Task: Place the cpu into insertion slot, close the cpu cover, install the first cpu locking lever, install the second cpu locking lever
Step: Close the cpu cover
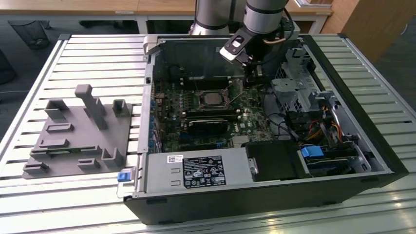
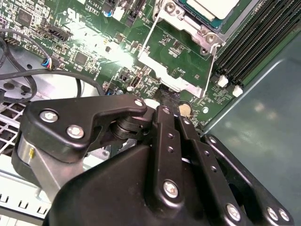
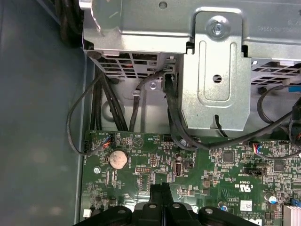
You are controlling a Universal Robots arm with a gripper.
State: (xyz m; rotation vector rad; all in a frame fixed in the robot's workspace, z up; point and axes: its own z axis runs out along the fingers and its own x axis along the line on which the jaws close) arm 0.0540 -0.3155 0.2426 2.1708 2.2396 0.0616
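Observation:
The cpu lies silvery side up in the insertion slot on the green board; in the second wrist view the cpu sits inside the slot's metal rim. The cpu cover, a thin silvery frame, stands swung open off the slot, green board showing through its cut-out. Thin wire levers run along its sides. My gripper hangs just to the exterior view's right of the slot, near the cover's free edge. Its black fingertips are pressed together, seen as a closed seam on the gripper, with nothing visible between them.
The open computer case lies on a slatted metal table. A grey fixture block sits at the exterior view's left. A power supply, a drive cage, black cables, memory slots and a coin battery crowd the board.

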